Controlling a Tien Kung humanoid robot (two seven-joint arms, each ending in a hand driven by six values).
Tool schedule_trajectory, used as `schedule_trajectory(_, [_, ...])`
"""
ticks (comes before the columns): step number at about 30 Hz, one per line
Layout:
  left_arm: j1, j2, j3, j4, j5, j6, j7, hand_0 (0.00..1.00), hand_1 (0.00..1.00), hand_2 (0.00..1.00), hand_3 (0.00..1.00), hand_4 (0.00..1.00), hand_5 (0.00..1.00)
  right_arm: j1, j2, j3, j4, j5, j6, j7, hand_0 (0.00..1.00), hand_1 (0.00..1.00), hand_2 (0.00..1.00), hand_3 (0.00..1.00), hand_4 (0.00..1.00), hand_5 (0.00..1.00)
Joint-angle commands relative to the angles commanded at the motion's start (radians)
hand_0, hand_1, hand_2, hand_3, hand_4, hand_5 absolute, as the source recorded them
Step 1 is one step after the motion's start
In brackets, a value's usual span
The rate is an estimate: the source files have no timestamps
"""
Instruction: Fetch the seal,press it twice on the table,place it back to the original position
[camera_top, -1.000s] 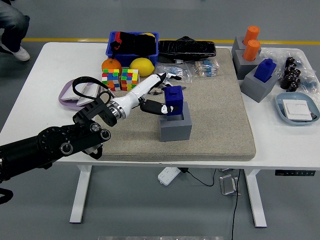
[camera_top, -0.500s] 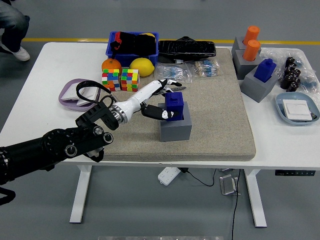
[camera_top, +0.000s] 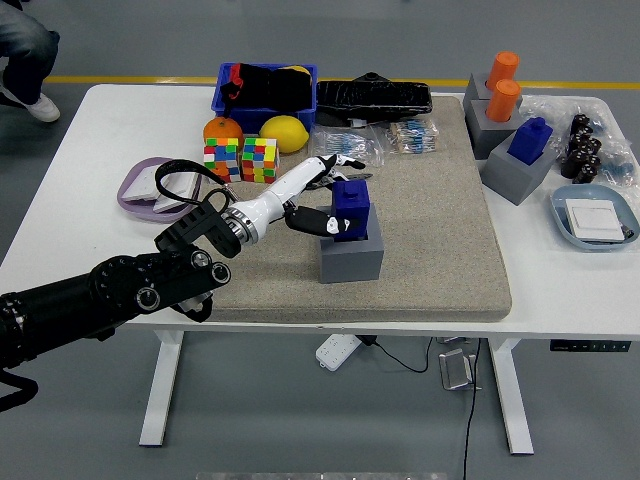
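The left hand (camera_top: 325, 200) grips the blue seal (camera_top: 350, 208) in its grey holder (camera_top: 351, 256); lower straight down, grip firm.

no legible text, labels or numbers anywhere

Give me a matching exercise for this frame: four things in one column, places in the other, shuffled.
1. blue seal
2. lemon
3. orange seals
4. light blue dish

a. far right corner of the mat
b. table's right edge
c. in the grey holder, at the left hand
d. beside the cubes

Pairs: 1-c, 2-d, 3-a, 4-b
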Motion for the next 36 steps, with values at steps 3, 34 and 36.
schedule_trajectory(3, [0.001, -0.001, 0.007, 0.002, -0.002, 0.0, 0.0, 0.723, 0.413, 0.409, 0.849, 0.675, 0.002, -0.001, 0.0, 0.0, -0.001, -0.001, 0.0, 0.0, 0.775, 0.677, 0.683, 0.632, 0.711, 0.342])
schedule_trajectory(34, [0.0, -0.012, 0.028, 0.024, -0.02, -0.004, -0.002, 0.824, 0.756, 0.704, 0.854, 0.69, 0.002, 0.004, -0.003, -0.005, 0.0, -0.001, 0.0, 0.0, 0.776, 0.677, 0.684, 0.633, 0.713, 0.344])
schedule_trajectory(36, [-0.001, -0.012, 0.029, 0.024, -0.02, -0.006, -0.001, 0.835, 0.776, 0.719, 0.854, 0.703, 0.002, 0.005, -0.002, -0.003, 0.0, -0.002, 0.0, 0.0, 0.775, 0.677, 0.683, 0.632, 0.713, 0.345])
